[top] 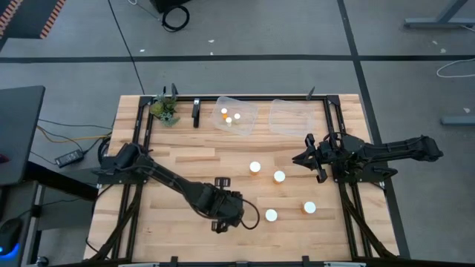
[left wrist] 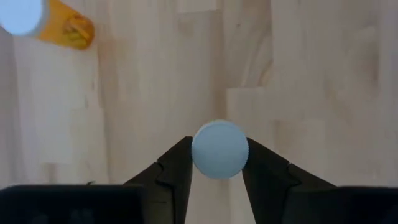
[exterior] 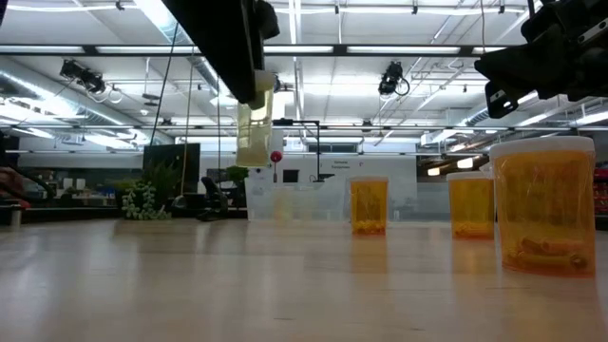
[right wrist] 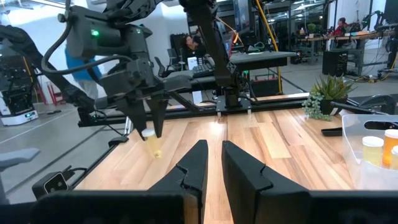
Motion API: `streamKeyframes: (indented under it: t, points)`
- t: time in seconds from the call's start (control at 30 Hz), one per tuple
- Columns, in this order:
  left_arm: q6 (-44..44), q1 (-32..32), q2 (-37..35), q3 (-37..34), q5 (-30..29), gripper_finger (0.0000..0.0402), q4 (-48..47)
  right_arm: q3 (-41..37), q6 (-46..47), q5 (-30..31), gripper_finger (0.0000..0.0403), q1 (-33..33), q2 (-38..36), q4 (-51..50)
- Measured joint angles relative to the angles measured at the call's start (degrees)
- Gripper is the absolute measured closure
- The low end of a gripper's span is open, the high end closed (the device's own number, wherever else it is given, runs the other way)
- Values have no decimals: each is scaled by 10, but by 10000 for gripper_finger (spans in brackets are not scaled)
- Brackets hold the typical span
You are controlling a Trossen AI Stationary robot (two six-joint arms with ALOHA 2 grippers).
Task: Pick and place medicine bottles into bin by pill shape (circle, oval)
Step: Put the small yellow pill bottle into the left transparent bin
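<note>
The left pincer grips a small medicine bottle by its white cap, lifted upright, long axis vertical, near the bench front edge. The right pincer is closed, empty.

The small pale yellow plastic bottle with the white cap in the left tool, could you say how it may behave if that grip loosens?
The small pale yellow bottle looks light, hanging above the table. The left tool pinches only its round white cap, so it might slip. Being cylindrical, it would probably roll if it landed sideways.

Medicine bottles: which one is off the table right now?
The small medicine bottle clamped between the left gripper fingers, hanging above the wood. The other loose bottles stand on the table.
</note>
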Motion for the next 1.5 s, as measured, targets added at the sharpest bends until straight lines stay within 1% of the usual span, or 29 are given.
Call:
streamKeyframes:
  t: [0.4,0.83,1.0,1.2,1.5]
  points:
    - [121,59,0,0,0,271,0,0,0,0,349,0,0,0]
    - [253,165,0,0,-5,269,-8,0,0,0,349,0,0,0]
    - [301,206,0,0,-5,273,3,0,0,0,349,0,0,0]
    - [351,249,0,0,-5,266,16,0,0,0,349,0,0,0]
    - [423,310,0,0,-5,271,35,0,0,0,349,0,0,0]
